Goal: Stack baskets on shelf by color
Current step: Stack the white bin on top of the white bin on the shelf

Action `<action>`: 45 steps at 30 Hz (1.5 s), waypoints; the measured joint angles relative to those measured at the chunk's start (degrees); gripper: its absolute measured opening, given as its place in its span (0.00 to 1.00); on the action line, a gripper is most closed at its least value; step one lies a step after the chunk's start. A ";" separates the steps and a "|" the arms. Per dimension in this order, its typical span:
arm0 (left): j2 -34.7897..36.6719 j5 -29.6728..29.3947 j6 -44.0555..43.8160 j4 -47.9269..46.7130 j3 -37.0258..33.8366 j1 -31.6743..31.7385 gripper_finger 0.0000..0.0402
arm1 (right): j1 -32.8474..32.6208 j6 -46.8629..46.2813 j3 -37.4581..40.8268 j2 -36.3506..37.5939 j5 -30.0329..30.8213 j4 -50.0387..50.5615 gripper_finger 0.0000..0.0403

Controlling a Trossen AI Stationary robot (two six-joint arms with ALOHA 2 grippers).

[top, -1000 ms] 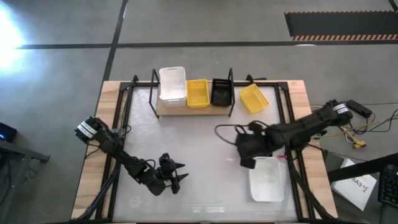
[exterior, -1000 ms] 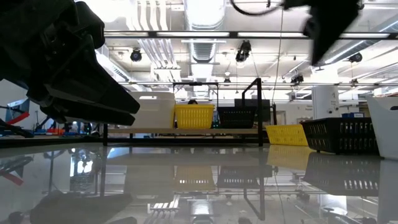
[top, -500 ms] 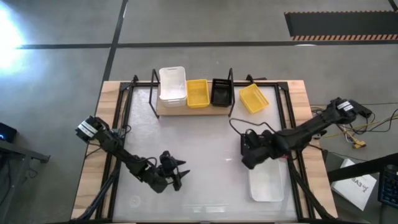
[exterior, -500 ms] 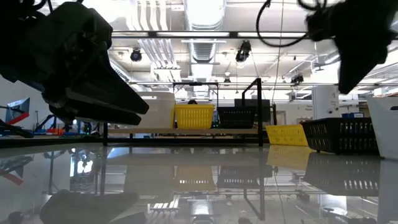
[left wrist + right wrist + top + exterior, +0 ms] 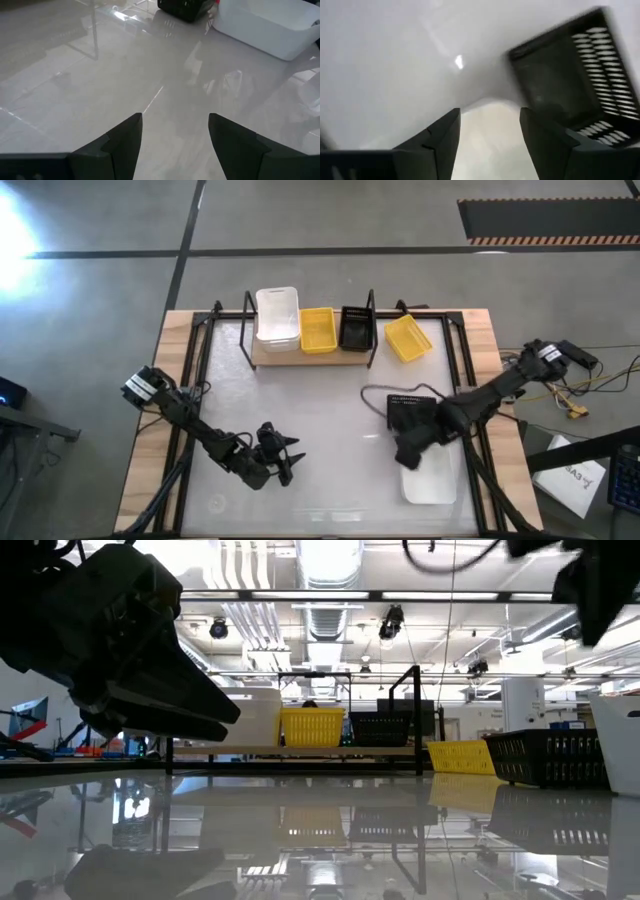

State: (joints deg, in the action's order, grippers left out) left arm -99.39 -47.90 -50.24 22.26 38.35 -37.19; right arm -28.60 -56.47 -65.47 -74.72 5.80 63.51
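Observation:
The shelf (image 5: 262, 356) stands at the table's far middle. It carries white baskets (image 5: 277, 315) at its left end, a yellow basket (image 5: 318, 330) in the middle and a black basket (image 5: 355, 327) at its right. Another yellow basket (image 5: 407, 338) lies on the table right of the shelf. A second black basket (image 5: 408, 412) and a white basket (image 5: 432, 480) rest on the table at the right. My right gripper (image 5: 405, 458) hangs open over the place where these two meet and touches neither. My left gripper (image 5: 282, 462) waits open at the near left.
The shelf's black wire ends (image 5: 371, 330) stand upright at either side of the plank. A dark cable (image 5: 375, 392) loops over the table beside the right arm. Bare glossy tabletop (image 5: 320, 420) lies between the two arms.
My right gripper has gone toward the table's near edge, from above the black basket to the white basket's far end, and has opened. The baskets on the table have kept their places.

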 joint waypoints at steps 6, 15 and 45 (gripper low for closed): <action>0.00 0.02 -0.02 -0.02 0.00 0.00 0.53 | -15.26 -2.25 -3.63 -2.68 -3.30 -2.67 0.48; 0.00 0.02 0.03 0.03 0.02 0.11 0.53 | -33.83 -17.36 -7.92 -13.71 -2.56 -2.54 0.44; 5.51 -5.73 45.06 -7.04 23.05 -4.07 0.53 | -15.79 38.10 -38.93 -45.18 8.58 -7.75 0.02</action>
State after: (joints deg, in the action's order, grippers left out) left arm -93.88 -53.63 -5.19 15.22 61.39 -41.26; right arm -44.39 -18.37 -104.41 -119.90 14.38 55.77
